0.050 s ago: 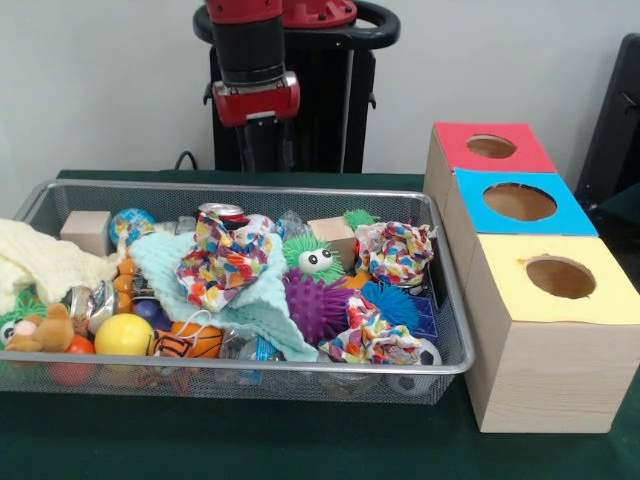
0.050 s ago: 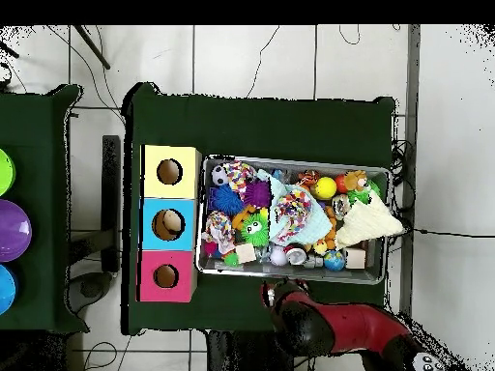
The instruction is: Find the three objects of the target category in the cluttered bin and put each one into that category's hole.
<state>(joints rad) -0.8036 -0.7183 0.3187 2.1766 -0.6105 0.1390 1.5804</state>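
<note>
A wire mesh bin (image 1: 240, 187) (image 2: 290, 160) holds a heap of toys. Among them are a purple spiky ball (image 1: 315, 305), a green spiky ball with eyes (image 1: 312, 258), a blue spiky ball (image 1: 390, 303), a yellow ball (image 1: 124, 335), a small basketball (image 1: 190, 342), a globe ball (image 1: 131, 225), two wooden blocks (image 1: 87, 230) (image 1: 333, 235) and crumpled colourful cloths (image 1: 225, 255). My gripper (image 1: 265, 150) (image 2: 274, 290) hangs above the bin's far rim, holding nothing that I can see. Beside the bin stand a red-topped box (image 1: 455, 150), a blue-topped box (image 1: 475, 215) and a yellow-topped box (image 1: 510, 290), each with a round hole.
A cream cloth (image 1: 40, 262) spills over one end of the bin, and a mint cloth (image 1: 250, 300) covers toys in the middle. In the overhead view a second table carries a purple bowl (image 2: 12, 230).
</note>
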